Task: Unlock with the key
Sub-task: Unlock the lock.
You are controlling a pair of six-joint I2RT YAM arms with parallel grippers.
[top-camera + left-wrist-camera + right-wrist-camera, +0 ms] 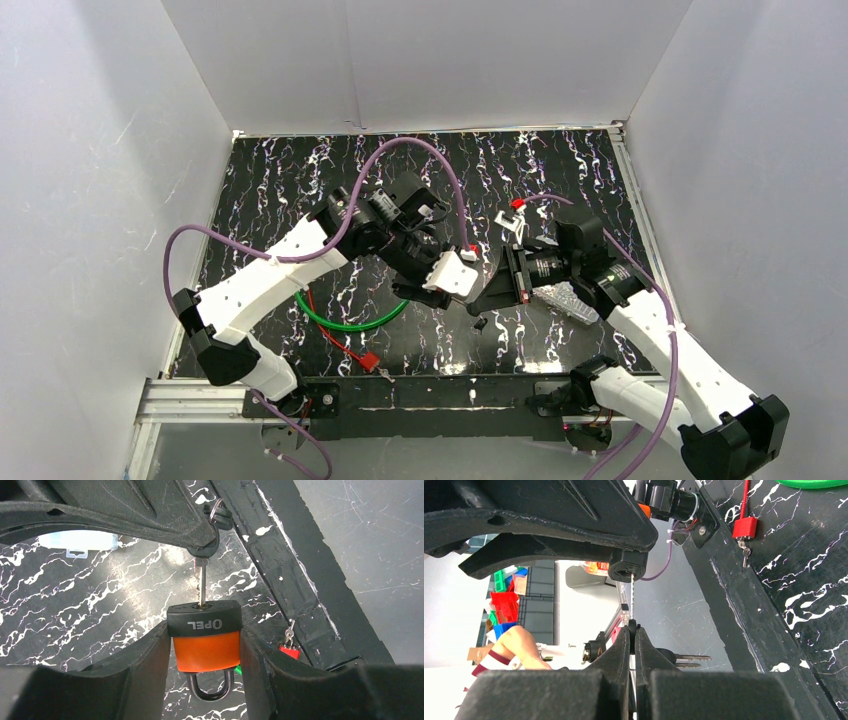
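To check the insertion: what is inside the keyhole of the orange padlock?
The key enters the keyhole on top of the padlock. Its tip is hidden inside the body.

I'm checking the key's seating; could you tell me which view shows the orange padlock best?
Left wrist: the orange padlock sits centred between the left fingers, key entering its black end. Top external and right wrist leave it largely hidden.

A single word can be read: "OPEL", set in pale letters on the black cap of the orange padlock, in the left wrist view. The word is seen upside down, so that its letters run from 3 o'clock towards 9 o'clock across the cap's face.
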